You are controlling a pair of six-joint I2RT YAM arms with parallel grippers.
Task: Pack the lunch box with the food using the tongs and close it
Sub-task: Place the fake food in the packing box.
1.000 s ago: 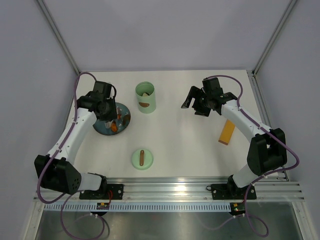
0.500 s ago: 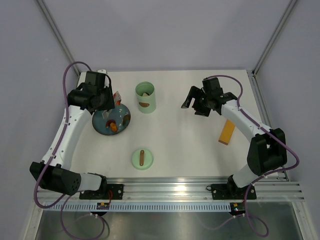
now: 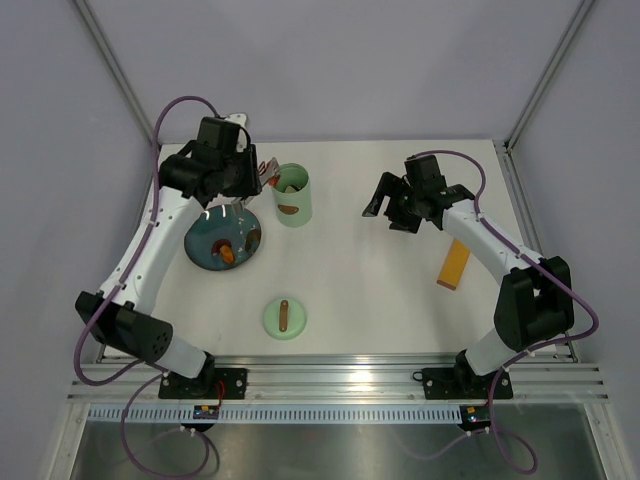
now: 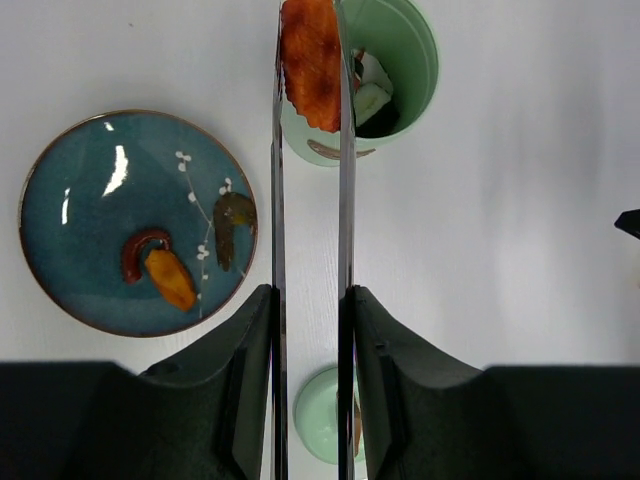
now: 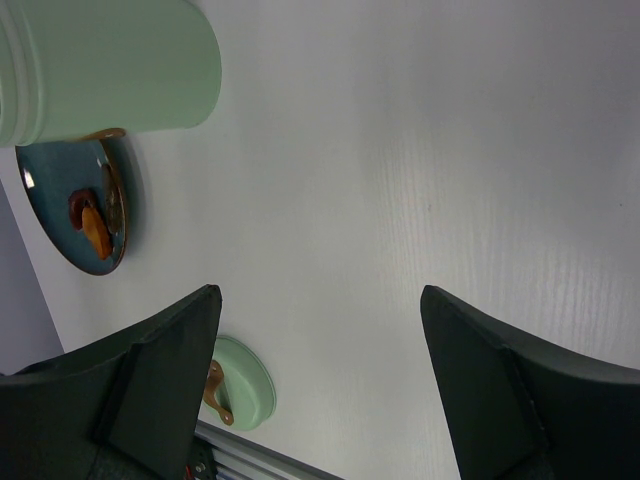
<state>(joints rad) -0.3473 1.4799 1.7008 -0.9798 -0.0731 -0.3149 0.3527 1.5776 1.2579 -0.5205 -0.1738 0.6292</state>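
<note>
The left arm reaches up the left side of the top view, elbow raised and wrist bent right, so the left gripper (image 3: 240, 170) hangs at upper left just beside the lunch box (image 3: 292, 205). In its wrist view the left gripper (image 4: 310, 300) is clenched on the tongs (image 4: 277, 200). Their two silver arms run almost parallel up the middle of the frame and pinch an orange-red piece of food (image 4: 312, 62) at the top edge, over the near-left rim of the open lunch box (image 4: 410, 50).

The right arm is folded at centre right. The right gripper (image 3: 388, 212) points left above the table (image 3: 370, 290), fingers spread wide with nothing between them – released.

A second ago the left wrist was low over the blue plate (image 3: 205, 245); since then it has swung up and right to the box. The right arm, the lid (image 3: 284, 318) at lower centre and the orange-yellow strip (image 3: 453, 264) have not moved.

Three pieces lie on the plate (image 4: 80, 220): an orange piece (image 4: 170, 280), a reddish one and a darker one. Pale lumps inside the box are too shadowed to name. The tongs' joined end is cut off behind the fingers, the box is cropped at the top of both wrist views – and from above the wrist hides most of the tongs.
</note>
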